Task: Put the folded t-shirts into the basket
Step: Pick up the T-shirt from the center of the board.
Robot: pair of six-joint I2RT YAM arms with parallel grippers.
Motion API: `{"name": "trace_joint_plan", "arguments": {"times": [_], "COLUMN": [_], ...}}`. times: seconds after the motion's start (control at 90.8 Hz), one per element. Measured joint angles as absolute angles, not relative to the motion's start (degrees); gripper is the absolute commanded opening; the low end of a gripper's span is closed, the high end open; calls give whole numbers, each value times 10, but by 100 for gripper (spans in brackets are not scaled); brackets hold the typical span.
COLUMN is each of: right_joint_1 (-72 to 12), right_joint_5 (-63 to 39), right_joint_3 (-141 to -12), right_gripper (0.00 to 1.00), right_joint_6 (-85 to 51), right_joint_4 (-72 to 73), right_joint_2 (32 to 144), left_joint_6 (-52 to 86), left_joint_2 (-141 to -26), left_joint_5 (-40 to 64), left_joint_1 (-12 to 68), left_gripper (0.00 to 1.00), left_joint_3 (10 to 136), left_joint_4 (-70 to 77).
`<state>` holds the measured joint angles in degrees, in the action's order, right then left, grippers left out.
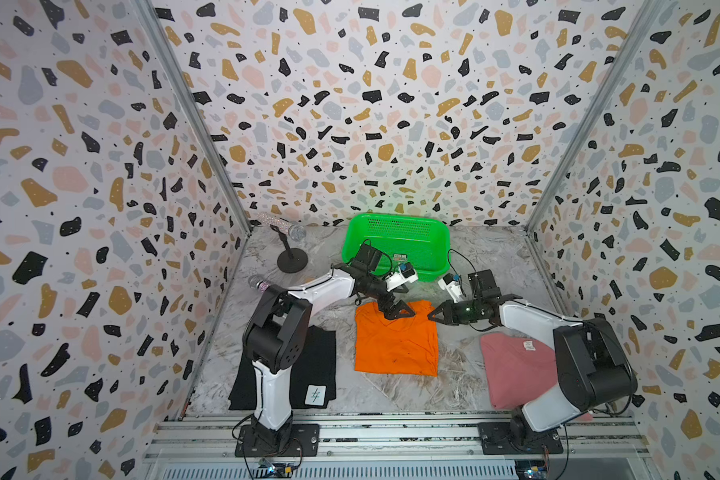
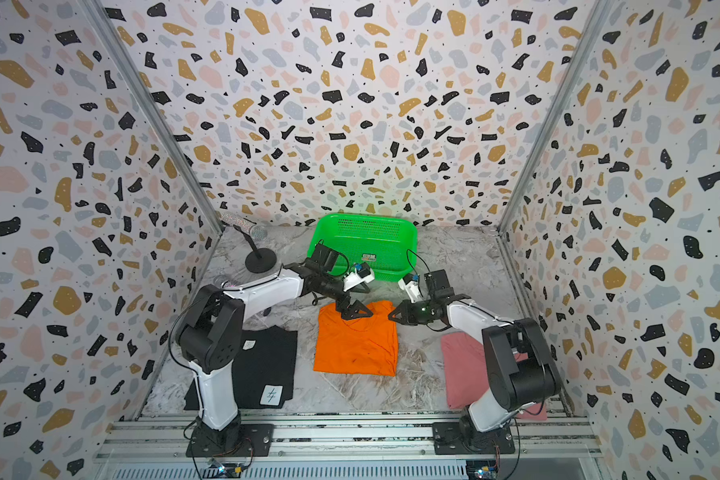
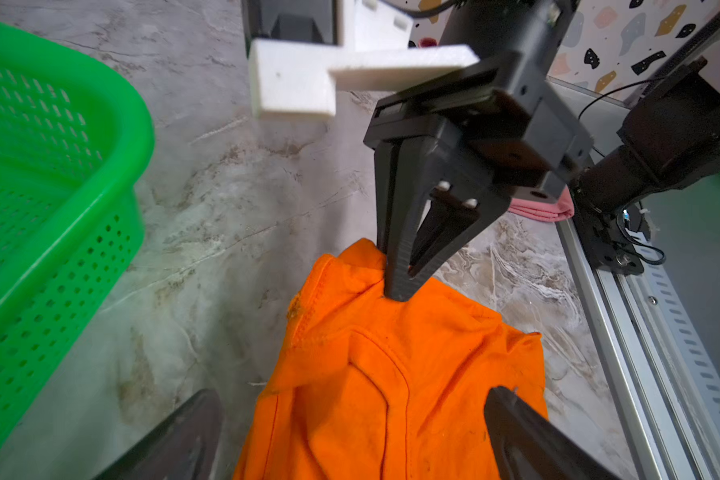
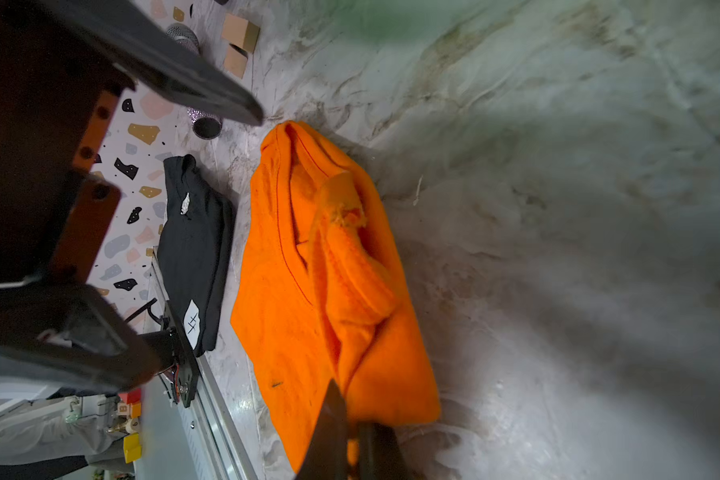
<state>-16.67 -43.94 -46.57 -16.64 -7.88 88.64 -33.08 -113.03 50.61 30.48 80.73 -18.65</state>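
The orange t-shirt [image 1: 395, 345] [image 2: 356, 345] lies mid-table, in front of the green basket [image 1: 395, 218] [image 2: 366, 218], which holds no shirt. My right gripper [image 1: 431, 314] [image 2: 391, 314] [image 4: 350, 415] is shut on the orange t-shirt's far right corner, and the left wrist view shows the pinch [image 3: 400, 286] with cloth bunched up under it. My left gripper [image 1: 400, 311] [image 2: 356, 313] [image 3: 352, 392] stands open over the shirt's far edge [image 3: 391, 374], one finger on each side. The black t-shirt [image 1: 312, 365] [image 2: 267, 365] lies front left, partly behind the left arm. The pink t-shirt [image 1: 512, 365] [image 2: 462, 365] lies front right, partly under the right arm.
A microphone on a round stand [image 1: 287, 237] is at the back left, and another microphone [image 1: 260, 284] lies by the left arm's elbow. Small wooden blocks [image 4: 238, 33] sit near the left wall. An aluminium rail [image 1: 391, 432] runs along the front edge. Patterned walls close three sides.
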Motion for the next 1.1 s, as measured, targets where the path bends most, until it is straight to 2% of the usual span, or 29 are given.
{"name": "trace_joint_plan", "arguments": {"times": [0.154,0.407,0.485,0.639,0.683,0.738,0.793,0.859,0.925,0.991,1.101], "right_joint_1": [-182,-192,-192,-193,-194,-194,-194,-194,-194,-194,-194], "right_joint_5": [-436,-443,-443,-443,-442,-441,-439,-435,-430,-427,-423], "right_joint_3": [-450,-392,-374,-356,-356,-356,-356,-357,-358,-359,-367], "right_gripper": [0,0,0,1,11,32,46,52,64,76,80], "right_joint_6": [-131,-94,-87,-79,-78,-79,-82,-92,-104,-117,-129], "right_joint_4": [-62,8,30,55,58,60,60,58,54,44,13], "right_joint_2": [855,786,769,748,747,746,746,745,745,741,726], "left_joint_6": [-383,-444,-461,-495,-500,-506,-509,-515,-522,-530,-541], "left_joint_2": [-1178,-1203,-1204,-1209,-1213,-1218,-1222,-1226,-1226,-1226,-1226], "left_joint_5": [524,523,523,535,538,540,542,543,546,551,555], "left_joint_1": [305,328,339,349,349,348,348,348,347,347,347], "left_gripper": [98,85,75,45,38,31,24,18,9,9,11], "left_joint_3": [895,959,959,959,959,960,961,961,961,961,960], "left_joint_4": [-260,-349,-372,-402,-409,-415,-421,-428,-434,-436,-439]}}
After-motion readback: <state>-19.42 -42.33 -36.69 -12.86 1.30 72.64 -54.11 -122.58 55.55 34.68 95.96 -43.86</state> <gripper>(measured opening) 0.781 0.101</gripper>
